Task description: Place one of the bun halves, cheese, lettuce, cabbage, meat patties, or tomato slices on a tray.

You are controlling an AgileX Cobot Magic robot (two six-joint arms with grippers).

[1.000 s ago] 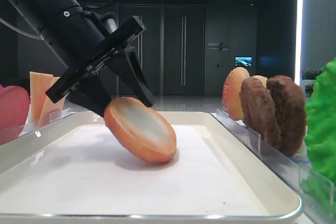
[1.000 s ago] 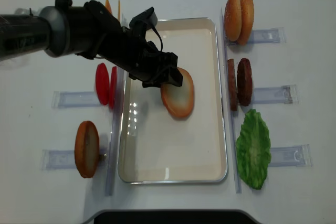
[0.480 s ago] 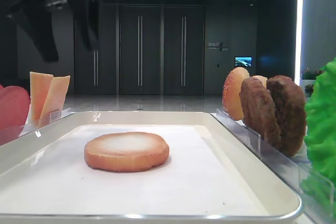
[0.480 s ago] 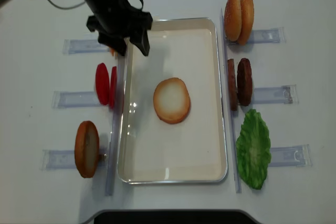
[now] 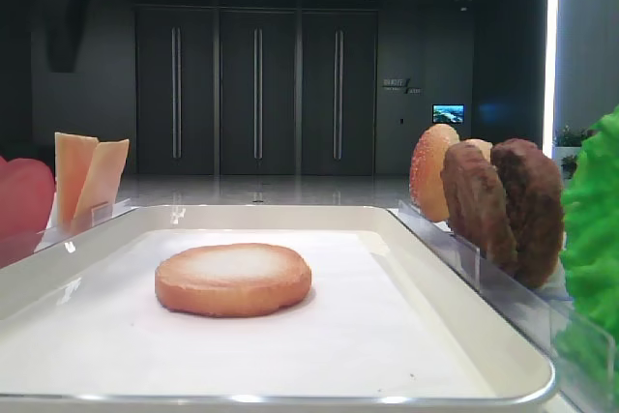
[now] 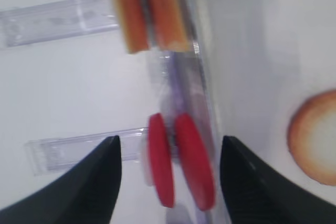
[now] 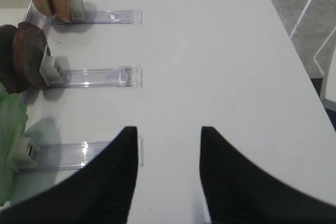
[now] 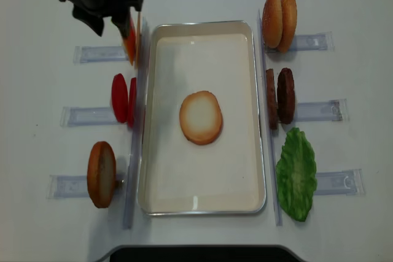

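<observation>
Our left gripper [image 8: 112,24] hangs above the far left of the white tabletop [image 8: 344,4], beside the far-left corner of the tray. In its wrist view the two dark fingers [image 6: 107,166] stand apart with nothing between them: open and empty. Directly below it stand the thin pale-orange square cheese slices [image 6: 152,9], upright in a clear plastic holder, and nearer to us the flat pinkish-red tomato slices [image 6: 181,166], also on edge. We judge that the ingredients are stood up in these holders so that a gripper can close on a single slice from above.

Our right gripper [image 7: 168,174] hangs high above bare tabletop on the right, its dark fingers parted and holding nothing, well clear of the thick dark-brown meat patties [image 7: 23,59] and the frilly bright green lettuce [image 7: 8,145].

The flat round golden-brown bun half [image 8: 201,117] lies with its pale face up near the middle of the large cream-white rectangular tray [image 8: 202,209], on the white paper liner, touched by neither gripper. Judged from that, one item is placed as the task asks.

A small sign on the dark wall behind is too small to read; we see no other writing.
</observation>
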